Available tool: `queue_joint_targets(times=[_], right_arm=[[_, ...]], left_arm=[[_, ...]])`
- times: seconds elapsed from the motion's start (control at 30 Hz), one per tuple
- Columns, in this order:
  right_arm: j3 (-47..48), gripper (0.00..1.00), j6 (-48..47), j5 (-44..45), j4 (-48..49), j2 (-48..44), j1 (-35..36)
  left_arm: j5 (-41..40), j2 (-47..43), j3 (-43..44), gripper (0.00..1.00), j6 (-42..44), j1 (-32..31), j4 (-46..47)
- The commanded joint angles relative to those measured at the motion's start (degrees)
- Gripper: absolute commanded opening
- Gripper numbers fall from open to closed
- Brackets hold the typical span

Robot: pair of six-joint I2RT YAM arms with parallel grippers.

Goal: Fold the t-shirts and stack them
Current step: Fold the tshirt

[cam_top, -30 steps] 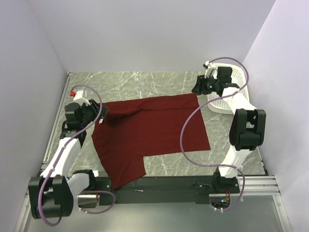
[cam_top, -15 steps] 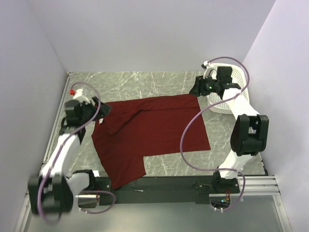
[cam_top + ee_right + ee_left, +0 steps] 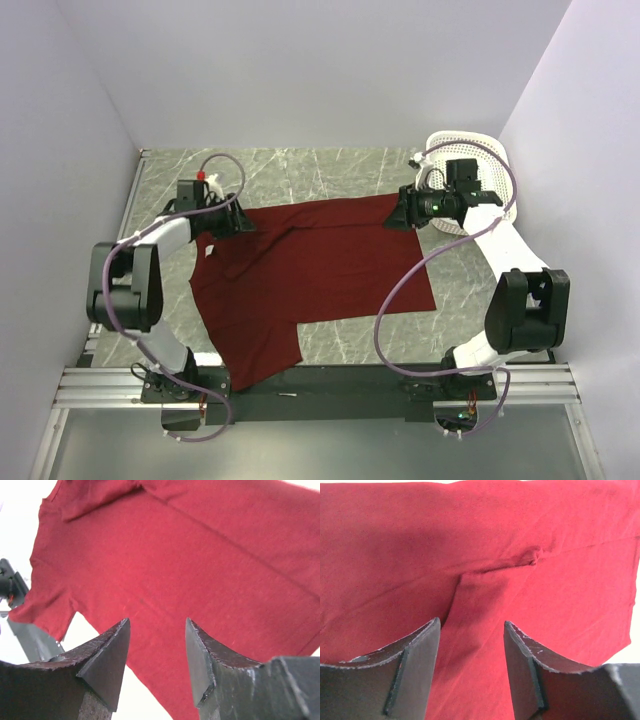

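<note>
Three pale walls [image 3: 300, 70] close in a grey-green marbled table [image 3: 300, 170], with a metal rail [image 3: 545, 378] along its near edge. The maroon t-shirt [image 3: 310, 275] lies spread flat across the middle of the table, one sleeve folded over at its far left. The left gripper [image 3: 238, 222] sits at the shirt's far left corner and the right gripper [image 3: 397, 213] at its far right corner, both with fingers apart above the cloth. A white mesh basket [image 3: 480, 145] stands in the far right corner.
</note>
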Motion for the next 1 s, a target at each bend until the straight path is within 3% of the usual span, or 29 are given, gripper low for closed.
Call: queue_joint_targets(times=[0.0,0.67,0.97], right_arm=[[-0.40,0.55,-0.34,-1.56,-0.67,-1.31,0.00],[-1.19,0.55,-0.42,-2.79,-0.15,-1.57,-0.62],[-1.28,0.55,-0.42,-3.06,-0.15,-1.75,-0.88]], left_arm=[[2.35,3.43,3.93,0.58,3.12,-1.27,-2.07],[2.00,8.62,6.75,0.58,6.55,-2.94,-7.26],[4.19,5.63,5.70,0.48,6.38,-3.64,-7.79]])
